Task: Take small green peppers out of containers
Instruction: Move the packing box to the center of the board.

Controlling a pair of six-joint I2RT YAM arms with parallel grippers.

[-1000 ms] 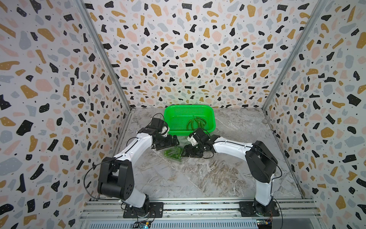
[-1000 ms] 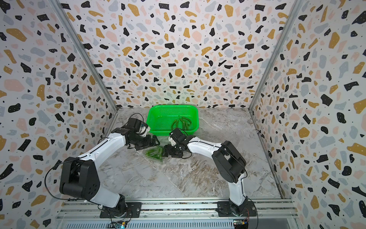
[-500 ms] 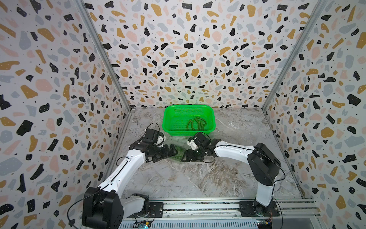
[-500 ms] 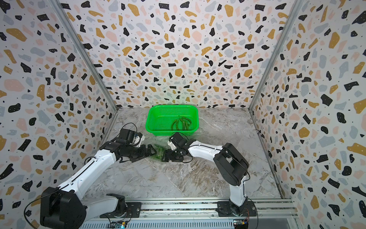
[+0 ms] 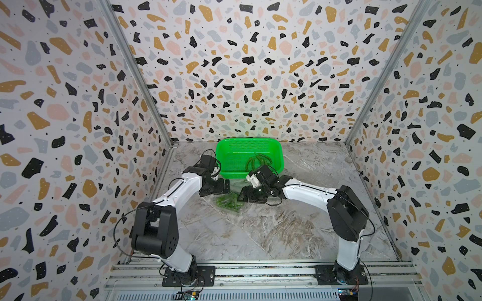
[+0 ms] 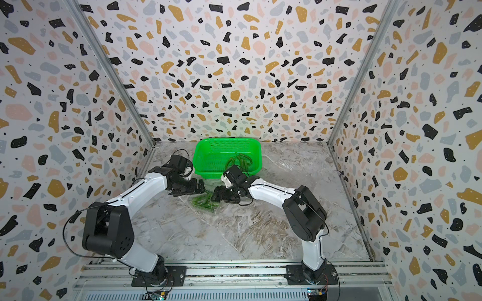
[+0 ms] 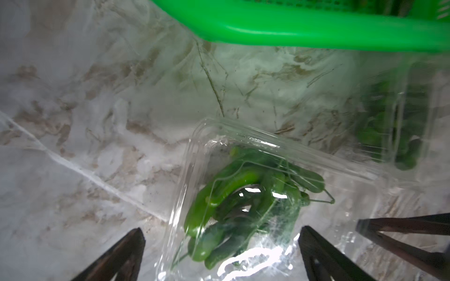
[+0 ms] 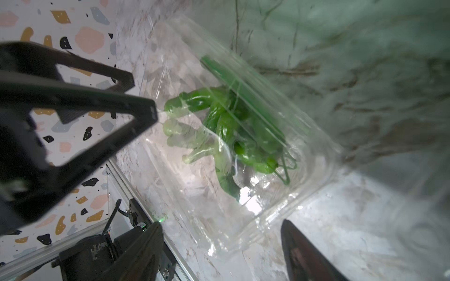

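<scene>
Left pincer [image 7: 221, 230], right pincer [image 8: 220, 223] both apart, empty; few peppers [image 5: 257, 161] in green basket [image 5: 223, 147], clear pack [image 7: 255, 141] not yet emptied.

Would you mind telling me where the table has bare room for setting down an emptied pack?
The widest bare patch is the marble tabletop between the two arm bases, in front of the clear pack of peppers. Crowded: the strip before the green basket, where the left gripper and right gripper flank that pack.
</scene>
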